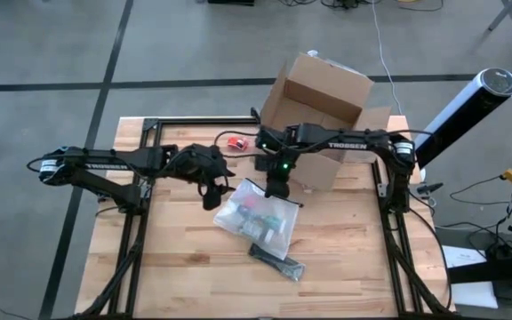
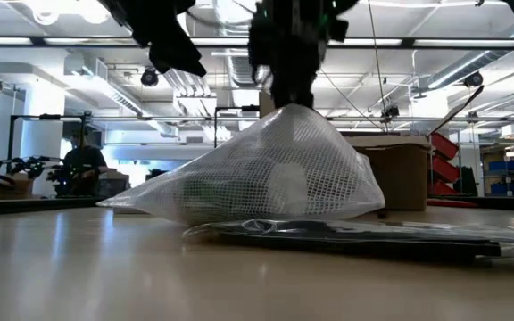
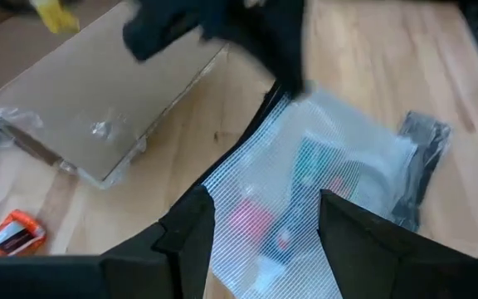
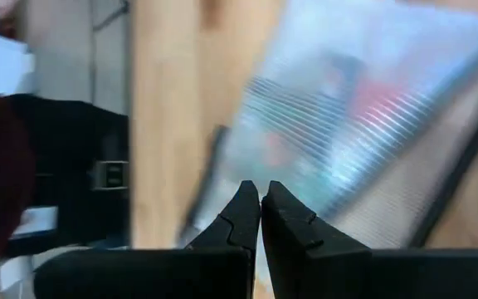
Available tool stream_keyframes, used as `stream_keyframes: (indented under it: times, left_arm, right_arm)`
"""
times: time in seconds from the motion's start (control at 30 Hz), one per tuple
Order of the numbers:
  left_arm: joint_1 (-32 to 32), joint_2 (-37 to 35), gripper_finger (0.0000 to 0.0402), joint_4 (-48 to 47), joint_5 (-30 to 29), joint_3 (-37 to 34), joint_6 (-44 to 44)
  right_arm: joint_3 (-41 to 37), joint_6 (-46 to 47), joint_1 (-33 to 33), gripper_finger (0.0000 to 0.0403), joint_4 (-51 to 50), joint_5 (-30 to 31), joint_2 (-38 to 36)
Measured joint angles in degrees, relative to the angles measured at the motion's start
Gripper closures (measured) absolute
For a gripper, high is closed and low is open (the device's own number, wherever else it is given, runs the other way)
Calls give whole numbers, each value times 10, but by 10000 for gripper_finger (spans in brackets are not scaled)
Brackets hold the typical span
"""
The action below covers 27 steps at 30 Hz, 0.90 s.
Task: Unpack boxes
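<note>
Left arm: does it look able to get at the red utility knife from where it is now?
Probably yes. The red utility knife lies on bare table beside the cardboard box, close to the left gripper, whose fingers stand open above the mesh pouch. Nothing lies between them; the right gripper is off to the side.

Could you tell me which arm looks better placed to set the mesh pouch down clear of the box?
Right, probably: its end effector is shut on the mesh pouch, tenting it; the left end effector is open beside it.

Left gripper [image 3: 256,228] fingers apart, right gripper [image 4: 260,199] pinched
</note>
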Motion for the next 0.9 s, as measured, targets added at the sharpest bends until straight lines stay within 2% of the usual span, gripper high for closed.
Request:
stream_keyframes:
  times: [0.13,0.33,0.63,0.83,0.9]
  left_arm:
    - [0,0,210,19,16,0,-34]
    - [-4,0,210,18,63,0,-72]
    - [-38,1,233,-38,129,-1,-101]
    - [-56,1,246,-53,129,-1,-115]
    - [-57,1,246,-53,129,-1,-123]
  right_arm:
    - [-65,4,-26,403,30,10,2]
    - [-120,-3,-36,403,29,7,2]
    - [-131,-10,-36,403,10,6,2]
    - [-131,-56,-26,403,-74,-7,0]
    - [-131,-73,-15,403,-92,-36,0]
